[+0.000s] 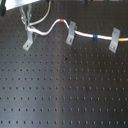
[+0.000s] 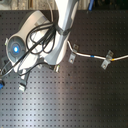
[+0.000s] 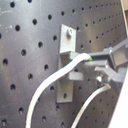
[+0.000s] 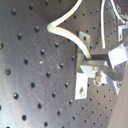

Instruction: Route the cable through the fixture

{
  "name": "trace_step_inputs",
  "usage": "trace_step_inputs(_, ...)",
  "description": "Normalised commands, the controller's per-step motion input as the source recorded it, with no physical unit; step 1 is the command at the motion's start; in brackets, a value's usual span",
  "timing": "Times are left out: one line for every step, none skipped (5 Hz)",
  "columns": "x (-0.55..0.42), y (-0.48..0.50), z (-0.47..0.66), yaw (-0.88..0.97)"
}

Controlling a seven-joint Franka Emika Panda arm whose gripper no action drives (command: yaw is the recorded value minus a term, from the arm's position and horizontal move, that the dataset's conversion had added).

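At the far left of the first exterior view, your claw (image 1: 28,28) sits closed on the white cable (image 1: 50,27) at the leftmost grey metal clip (image 3: 66,60) on the black perforated bench (image 1: 65,95); from there the cable's length runs right through two more clips (image 1: 71,33).

Cable (image 1: 82,34) crosses three fixtures (image 1: 70,33) on the breadboard (image 1: 65,90).

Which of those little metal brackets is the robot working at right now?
On the black perforated board, two of the three grey brackets in a row hold a white cable. It is the bracket at the first exterior view's left end, the only one with the fingers directly over it.
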Motion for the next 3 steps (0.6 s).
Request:
trace_step_inputs(-0.394, -0.297, 0.22, -0.24)
trace_step_inputs(-0.425, -0.197, 0.32, -0.35)
trace_step_inputs(-0.097, -0.056, -0.03, 0.0)
